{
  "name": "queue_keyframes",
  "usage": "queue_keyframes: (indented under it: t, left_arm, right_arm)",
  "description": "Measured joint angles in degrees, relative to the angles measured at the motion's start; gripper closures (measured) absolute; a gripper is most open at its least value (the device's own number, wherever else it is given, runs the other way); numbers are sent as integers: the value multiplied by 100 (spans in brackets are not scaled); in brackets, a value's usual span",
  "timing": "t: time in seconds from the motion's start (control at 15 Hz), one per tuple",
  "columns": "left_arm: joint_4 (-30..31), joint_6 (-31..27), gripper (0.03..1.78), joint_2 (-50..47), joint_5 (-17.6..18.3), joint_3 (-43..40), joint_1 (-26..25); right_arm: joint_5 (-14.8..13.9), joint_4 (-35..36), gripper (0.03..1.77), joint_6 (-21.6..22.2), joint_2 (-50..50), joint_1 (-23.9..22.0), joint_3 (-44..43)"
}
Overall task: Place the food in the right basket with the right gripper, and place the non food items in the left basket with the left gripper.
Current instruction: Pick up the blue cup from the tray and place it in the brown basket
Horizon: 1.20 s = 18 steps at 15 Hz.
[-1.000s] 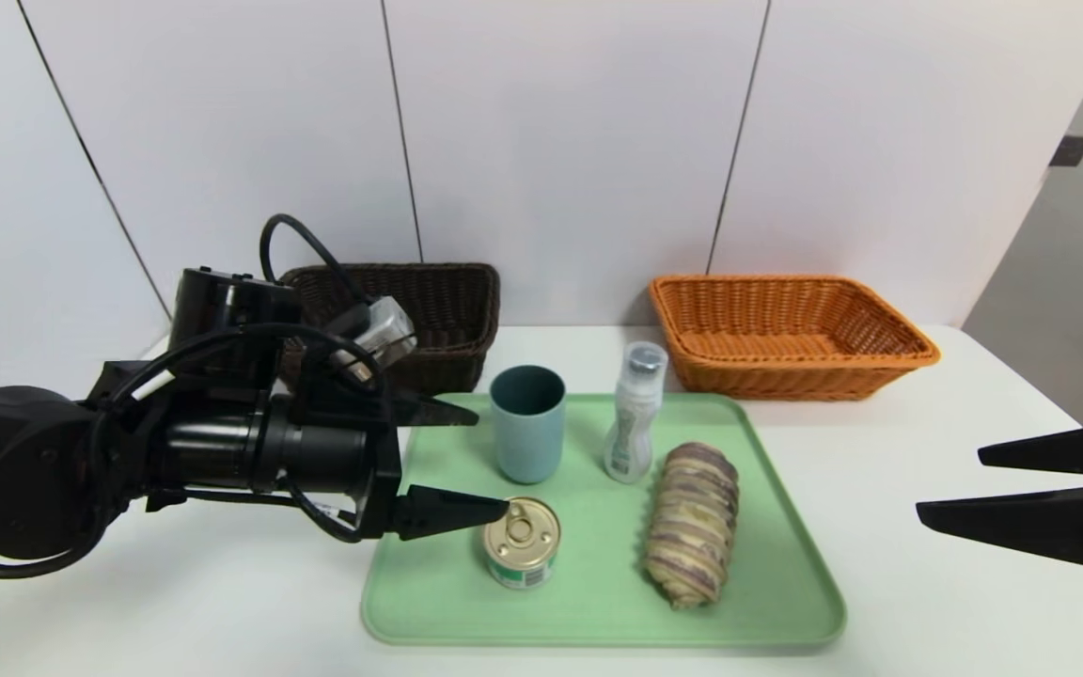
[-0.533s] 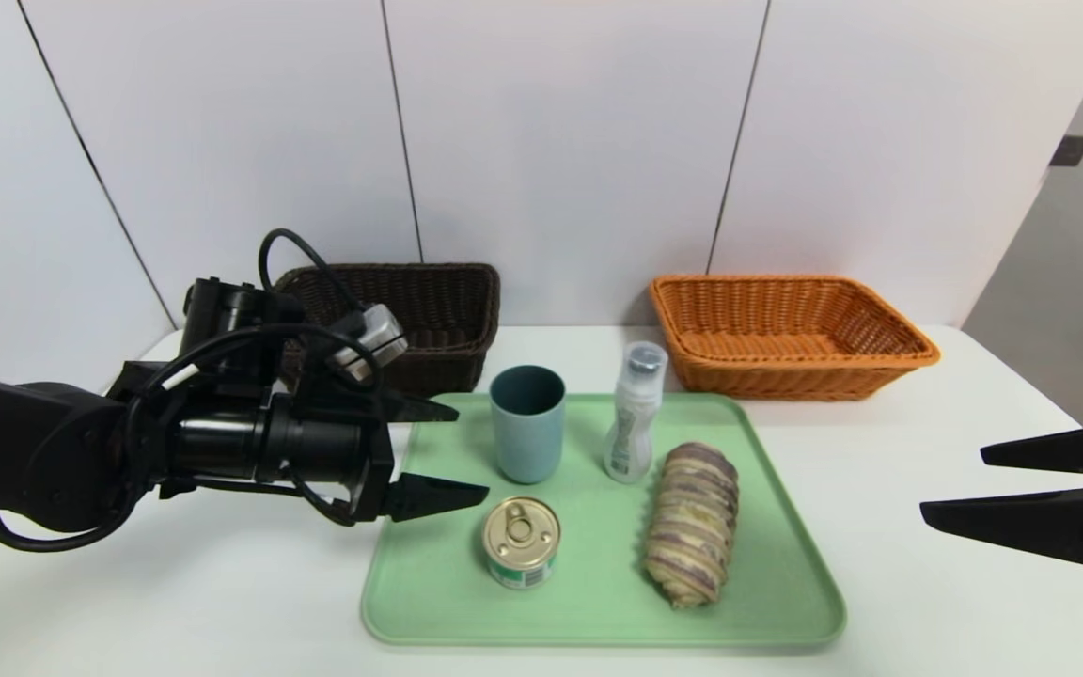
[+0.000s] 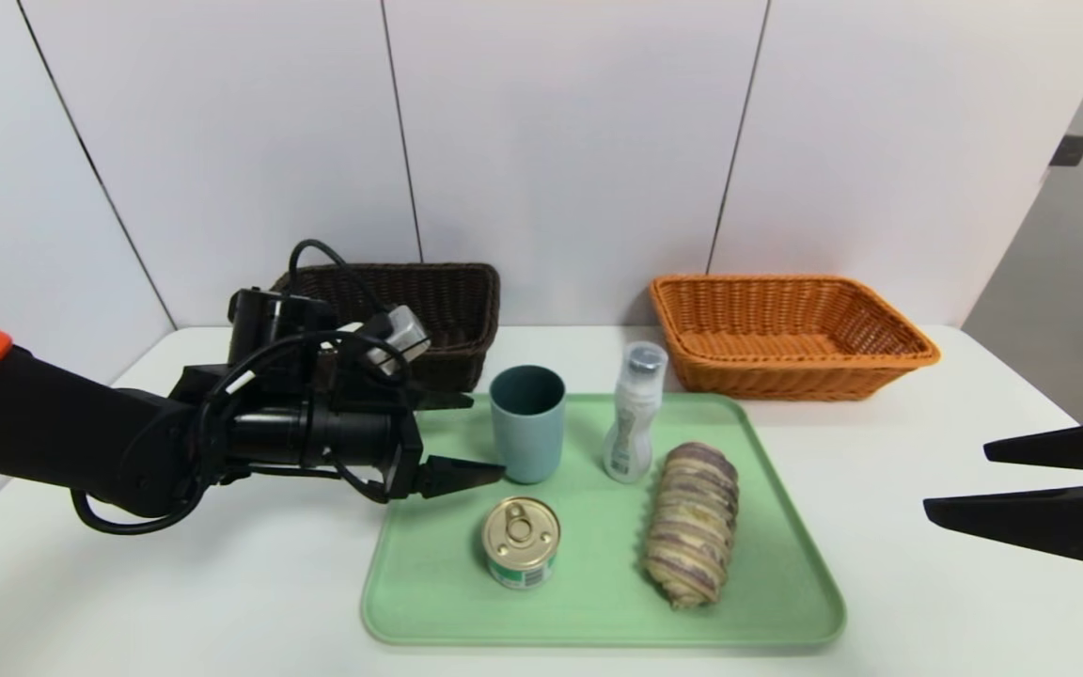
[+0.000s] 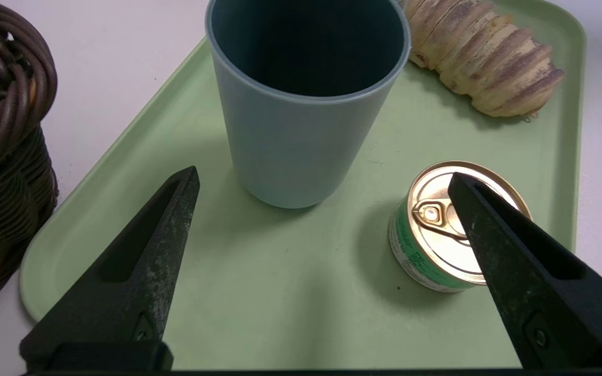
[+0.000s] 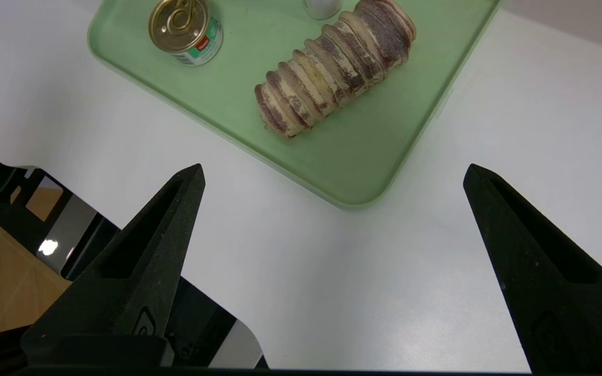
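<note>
Head view: standing upright at the back left of the green tray (image 3: 598, 602), a blue-grey cup (image 3: 527, 423). Standing beside it toward the right, a small white bottle (image 3: 634, 414) with a clear cap. Sitting at the tray's front left, a tin can (image 3: 521, 543) with a gold lid; lying along the tray's right half, a long swirled bread roll (image 3: 692, 523). Resting on the white table (image 3: 222, 602) against the wall, the dark brown basket (image 3: 447, 306) behind the tray's left corner and the orange basket (image 3: 786, 334) behind its right corner. Reaching in from the left, the left gripper (image 3: 478, 434), spread wide and empty, with both fingertips just short of the cup. Hanging at the right edge well apart from the tray, the right gripper (image 3: 955, 480), also spread and holding nothing.

Left wrist view: looking past the released left gripper (image 4: 322, 177) at the cup (image 4: 301, 130), close ahead and between the two fingers, not touched. Showing partly behind one finger, the can (image 4: 426, 245); lying beyond, the roll (image 4: 484, 62); edging in at the side, the dark basket (image 4: 3, 130).

Right wrist view: hovering over bare table near the tray's (image 5: 363, 156) corner, the released right gripper (image 5: 332, 169); lying beyond it, the roll (image 5: 332, 62) and the can (image 5: 183, 28).
</note>
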<state>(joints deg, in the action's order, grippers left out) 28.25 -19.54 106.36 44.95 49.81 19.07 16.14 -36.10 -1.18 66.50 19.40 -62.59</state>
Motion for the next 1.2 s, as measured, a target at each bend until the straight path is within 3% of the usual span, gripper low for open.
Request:
queue_keyframes:
  t: [0.47, 0.87, 1.2]
  left_arm:
    - [33, 20, 12, 391, -20, 274, -5]
    - [673, 502, 12, 627, -27, 338, 52]
    - [723, 557, 12, 778, -33, 462, 196]
  right_arm:
    - [20, 0, 9, -13, -11, 4, 5]
    - [15, 2, 9, -11, -11, 4, 10]
    - [1, -1, 9, -9, -2, 4, 10]
